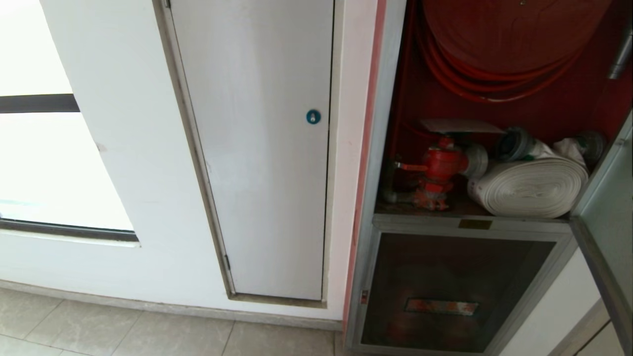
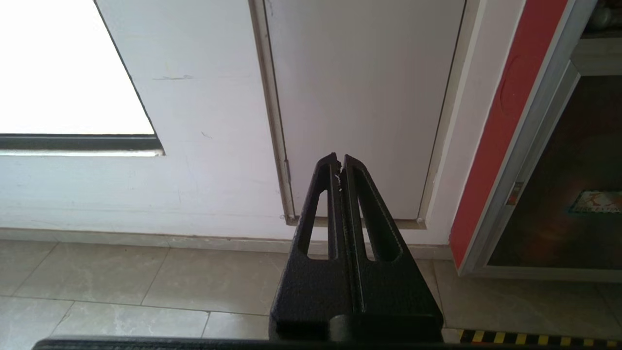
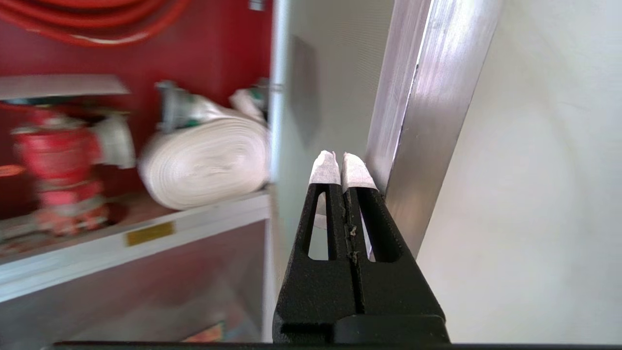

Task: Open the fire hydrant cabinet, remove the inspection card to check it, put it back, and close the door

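Before the white panel [image 1: 257, 148], low near the floor: my left hand [image 2: 340, 163], fingers pressed together, empty. Fire hydrant cabinet [image 1: 381, 148] open; inspection card [image 1: 460, 126] atop the red valve [image 1: 437, 170]. Against the door [image 3: 418, 121] frame: my right hand [image 3: 341, 163], closed, empty.

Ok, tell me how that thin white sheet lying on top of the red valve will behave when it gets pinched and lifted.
The thin white sheet overhangs the red valve without drooping, so it is probably fairly stiff card. It looks very thin, so likely light and apt to slide off if nudged.
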